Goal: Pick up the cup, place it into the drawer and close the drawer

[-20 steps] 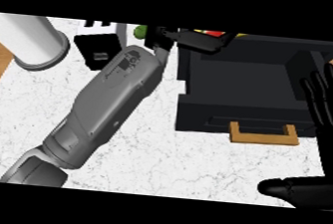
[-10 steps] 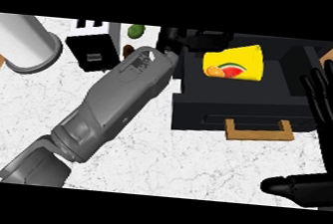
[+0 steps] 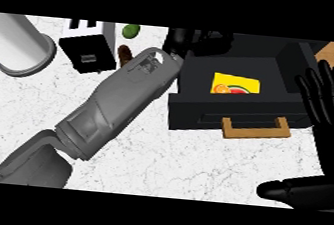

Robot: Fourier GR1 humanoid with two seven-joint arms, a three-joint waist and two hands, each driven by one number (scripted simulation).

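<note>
L hand [image 3: 195, 40] sits at the far end of the grey L forearm [image 3: 119, 105], which runs up across the bench [image 3: 195, 159] from the lower left corner. The hand is over the back edge of the open black drawer [image 3: 199, 112]. It's black against a black drawer, so can't tell if it's spread or curled, or whether it holds anything. The cup [image 3: 237, 85], yellow w/ a fruit print, lies inside the drawer, to the right of the L hand and nearer the robot. It looks apart from that hand, w/ a strip of dark drawer interior btwn them, though contact can't be ruled out. The drawer's tan handle [image 3: 254, 128] is on its front face, nearer the robot than the cup and further from the L hand. R hand [image 3: 332, 106] rests at the view's right edge, spread wide w/ fingers up and nothing in it. It is just right of the drawer, and the cup is to its left, not touching. Left of the L hand are a small green item [image 3: 131, 31], a brown item [image 3: 125, 54] right by the forearm's wrist end, a black-and-white box [image 3: 90, 47], and, furthest left, a white cylinder [image 3: 17, 43].
</note>
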